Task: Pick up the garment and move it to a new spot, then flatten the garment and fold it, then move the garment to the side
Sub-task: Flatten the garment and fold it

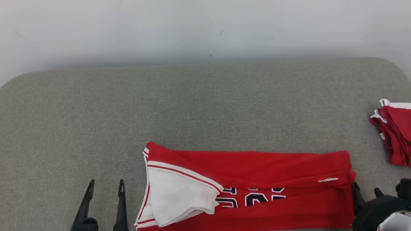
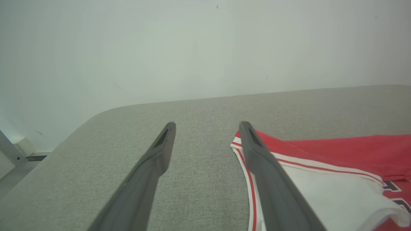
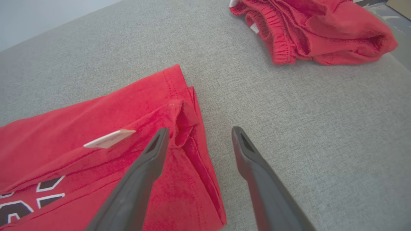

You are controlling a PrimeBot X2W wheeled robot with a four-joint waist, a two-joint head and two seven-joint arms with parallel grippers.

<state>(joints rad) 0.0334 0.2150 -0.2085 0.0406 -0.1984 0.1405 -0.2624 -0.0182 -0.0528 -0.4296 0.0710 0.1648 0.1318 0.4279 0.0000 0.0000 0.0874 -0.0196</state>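
The garment (image 1: 257, 179) is a red jersey with white trim and dark numerals, lying folded lengthwise into a long band near the front edge of the grey cushion. Its white inner side shows at the left end (image 2: 321, 189). A small white tag (image 3: 109, 138) lies on its right end (image 3: 167, 106). My left gripper (image 1: 105, 187) stands open just left of the jersey, nothing between its fingers; in the left wrist view (image 2: 207, 128) the right finger overlaps the trimmed edge. My right gripper (image 1: 366, 190) is open at the jersey's right end (image 3: 197, 133), straddling its edge without gripping it.
A second red garment (image 1: 393, 131) lies bunched at the cushion's right edge, also in the right wrist view (image 3: 314, 32). The grey cushion (image 1: 192, 106) stretches bare behind the jersey up to a pale wall (image 1: 205, 29). Its rounded left corner (image 2: 96, 118) drops off.
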